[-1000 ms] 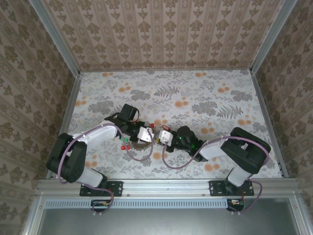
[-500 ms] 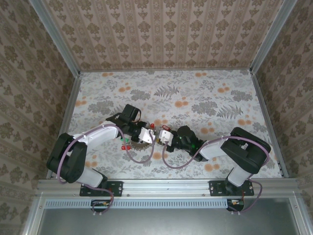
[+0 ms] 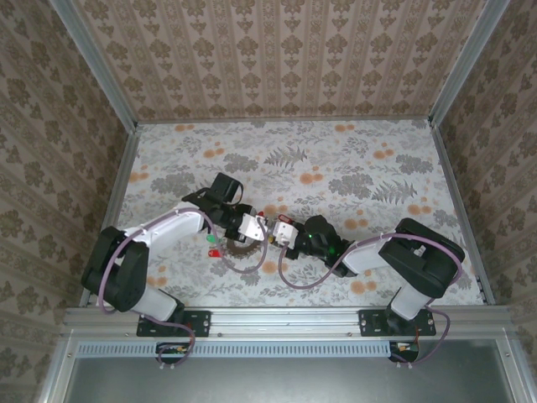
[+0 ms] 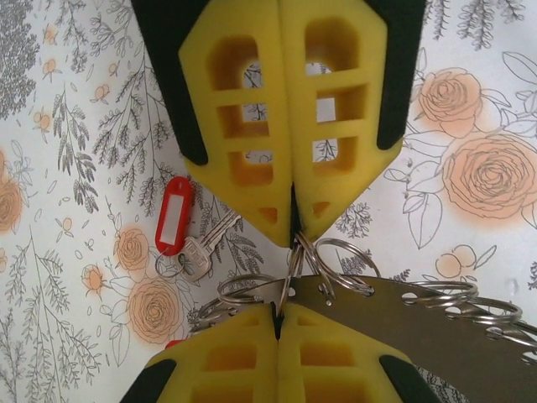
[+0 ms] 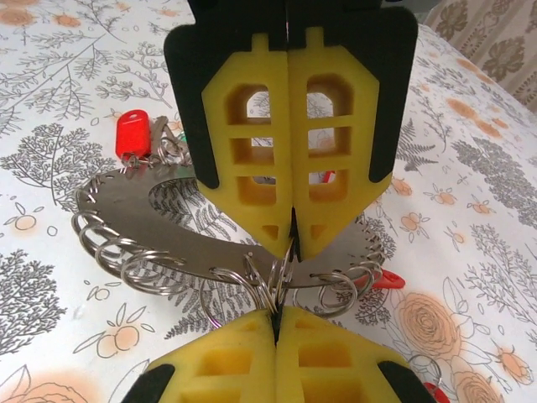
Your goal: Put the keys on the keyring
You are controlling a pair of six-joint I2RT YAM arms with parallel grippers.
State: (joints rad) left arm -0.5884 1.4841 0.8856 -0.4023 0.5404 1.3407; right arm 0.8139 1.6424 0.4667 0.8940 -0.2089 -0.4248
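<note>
The keyring [image 4: 419, 312] is a grey metal crescent plate with small split rings along its edge, lying between the two arms [image 3: 243, 248]. My left gripper [image 4: 285, 273] is shut, pinching one of those split rings at the plate's edge. My right gripper [image 5: 283, 280] is shut on another split ring of the keyring [image 5: 143, 200]. One of the keys [image 4: 174, 215], red-tagged with a silver blade, lies loose on the table left of the left fingers. A red key [image 5: 132, 134] sits behind the plate, and another red tag [image 5: 388, 280] shows at its right. A green key [image 3: 210, 238] and a red key [image 3: 214, 253] lie left of the keyring.
The floral tablecloth [image 3: 352, 159] spreads wide behind the arms. Patterned walls with metal rails [image 3: 126, 168] close in the table on three sides. Both arms meet near the table's front middle, their grippers [image 3: 267, 230] tip to tip.
The left gripper's jaws have come together onto a split ring, and that arm has shifted slightly toward the back right. The right arm has held still.
</note>
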